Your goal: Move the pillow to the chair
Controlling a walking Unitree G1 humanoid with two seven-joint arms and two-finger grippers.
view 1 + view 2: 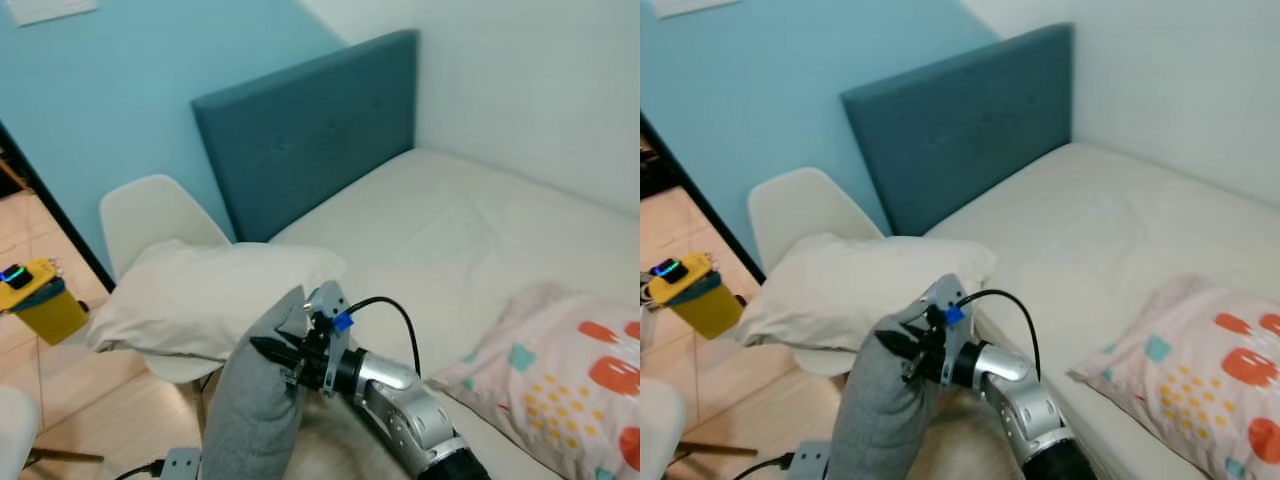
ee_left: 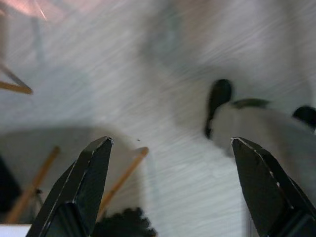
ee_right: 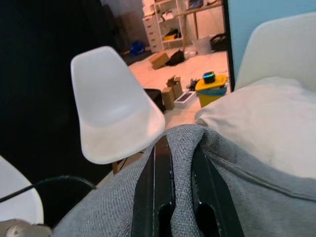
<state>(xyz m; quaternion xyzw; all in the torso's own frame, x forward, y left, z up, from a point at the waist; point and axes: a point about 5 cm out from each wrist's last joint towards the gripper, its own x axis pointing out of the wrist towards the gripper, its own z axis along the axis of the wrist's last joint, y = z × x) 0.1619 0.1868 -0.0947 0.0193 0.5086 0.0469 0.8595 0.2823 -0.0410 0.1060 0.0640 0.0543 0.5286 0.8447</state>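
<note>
At 6 o'clock the right pincer [image 1: 268, 352] pinches a fold of the grey fabric pillow [image 1: 255, 410], hanging beside the bed [image 1: 440, 220], the left pincer [image 2: 170, 187] gapes wide over blurred floor, and at 10 o'clock a white pillow [image 1: 205, 295] covers the white plastic chair [image 1: 150, 215].

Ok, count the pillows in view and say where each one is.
3. A grey pillow is pinched in the right gripper beside the bed. A white pillow lies on the white chair. A patterned pillow lies on the bed. Others may be out of frame.
</note>
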